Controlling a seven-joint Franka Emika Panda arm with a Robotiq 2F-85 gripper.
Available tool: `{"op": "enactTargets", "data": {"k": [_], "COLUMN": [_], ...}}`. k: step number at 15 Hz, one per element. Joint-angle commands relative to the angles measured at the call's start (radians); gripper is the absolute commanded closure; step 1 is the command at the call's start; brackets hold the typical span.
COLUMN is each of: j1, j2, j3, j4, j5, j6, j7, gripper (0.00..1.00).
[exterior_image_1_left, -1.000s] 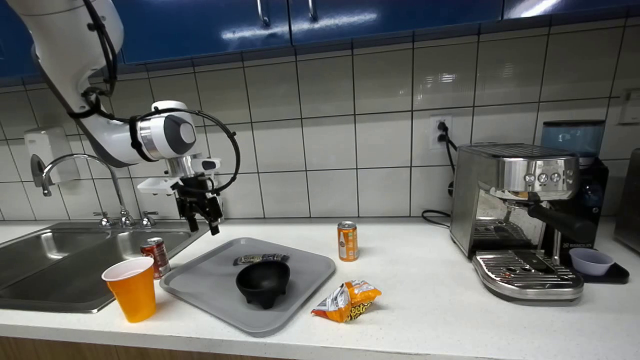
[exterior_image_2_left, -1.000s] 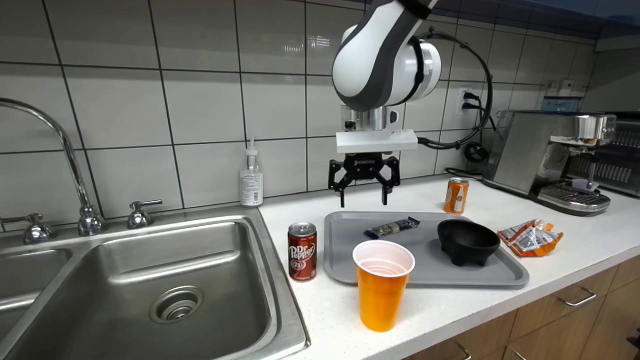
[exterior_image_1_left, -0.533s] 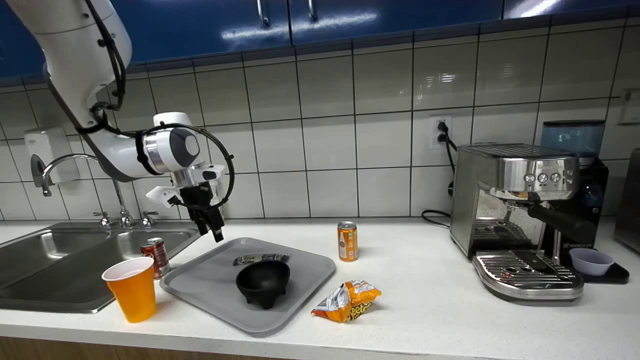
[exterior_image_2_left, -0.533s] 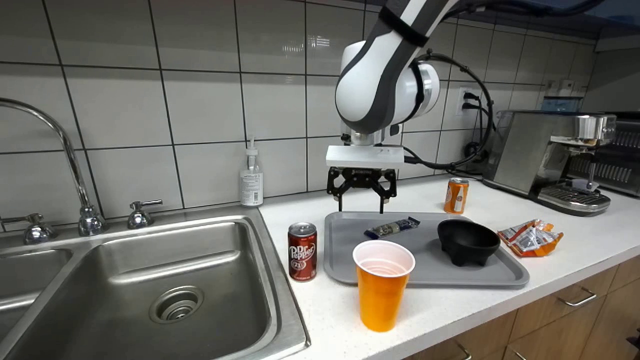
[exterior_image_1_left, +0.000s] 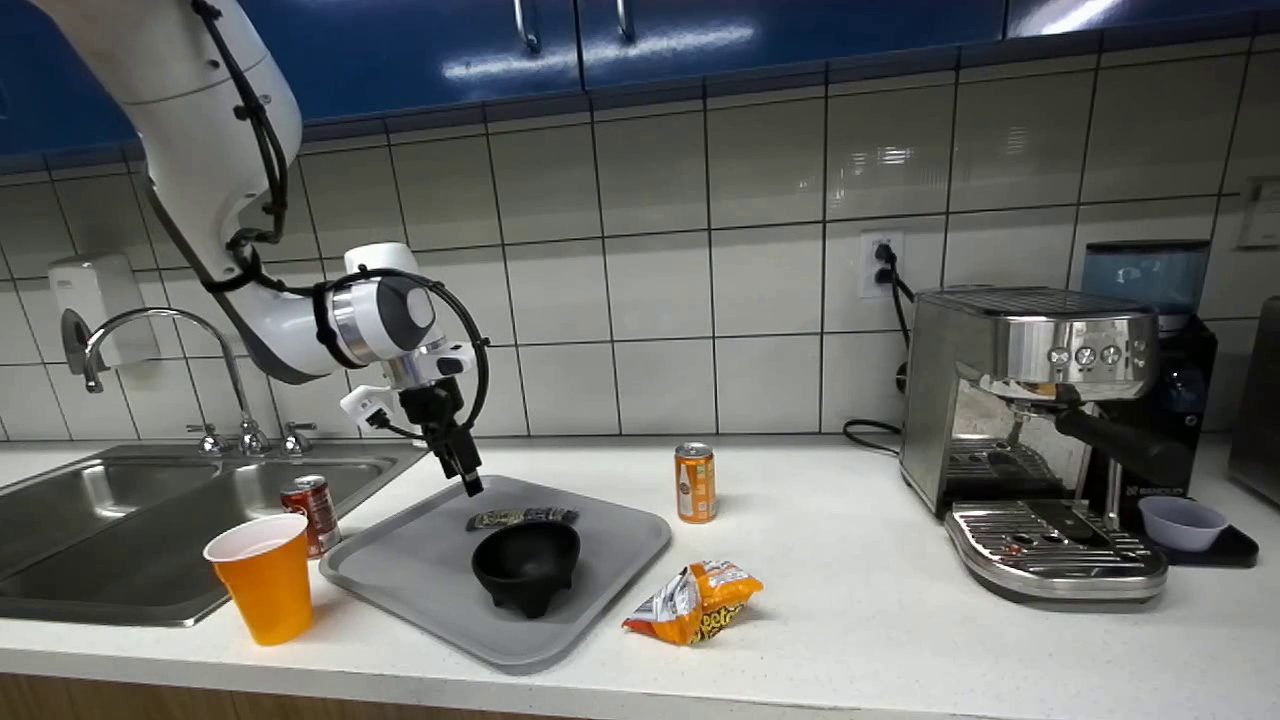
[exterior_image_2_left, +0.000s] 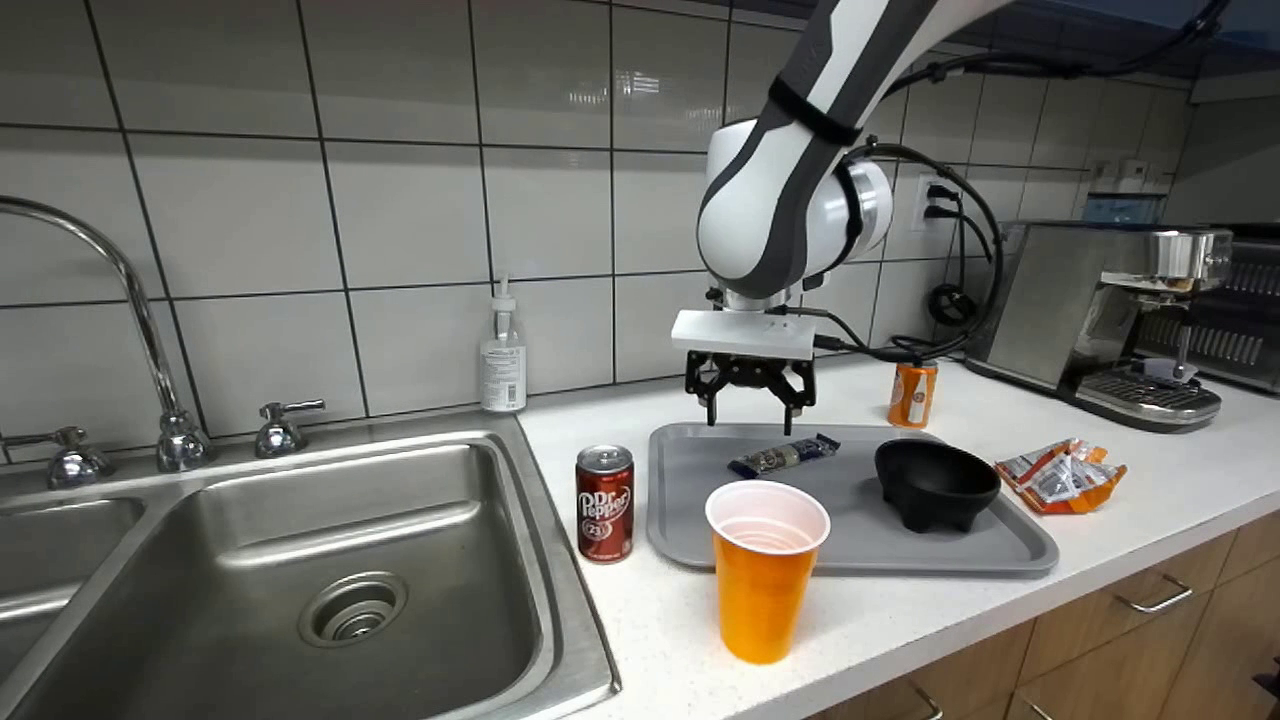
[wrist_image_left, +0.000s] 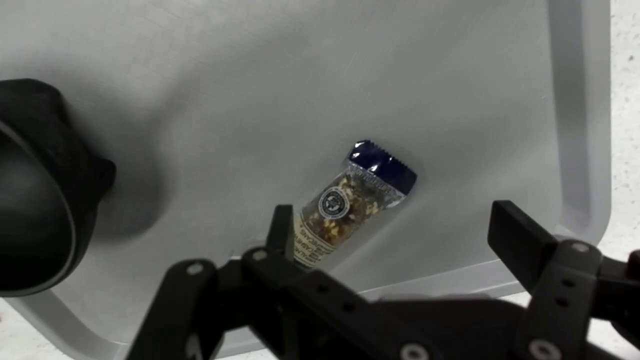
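Observation:
My gripper (exterior_image_2_left: 750, 425) hangs above the back part of the grey tray (exterior_image_2_left: 840, 540), fingers wide apart with nothing between them. Below it a snack bar in a clear and dark-blue wrapper (wrist_image_left: 345, 200) lies flat on the tray; a gap separates bar and fingertips in both exterior views. In the wrist view the bar slants under the left finger (wrist_image_left: 281, 227), which hides its lower end. The right finger (wrist_image_left: 520, 240) stands over bare tray near the rim. A black footed bowl (exterior_image_1_left: 526, 560) sits on the tray beside the bar, at the left edge of the wrist view.
An orange cup (exterior_image_2_left: 765, 580) and a Dr Pepper can (exterior_image_2_left: 605, 505) stand between tray and sink (exterior_image_2_left: 380, 540). Past the tray are an orange can (exterior_image_1_left: 695, 483) and a crumpled Cheetos bag (exterior_image_1_left: 695, 602). An espresso machine (exterior_image_1_left: 1030, 400) and a soap bottle (exterior_image_2_left: 502, 350) stand near the wall.
The arm has come down and shifted sideways, bringing the gripper from behind the tray's edge to over the tray, closer to the bar. The jaws stayed apart; the objects have not moved.

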Motion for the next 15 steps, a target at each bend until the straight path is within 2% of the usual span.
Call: {"op": "enactTargets", "data": {"k": [1, 15], "j1": [-0.009, -0.042], "j2": [0.048, 0.154], "j3": [-0.019, -0.043], "j4": [0.057, 0.143], "j5": [-0.008, 0.035], "j6": [-0.01, -0.044], "j7": [0.047, 0.077], "gripper": [0.0, 0.0]}}
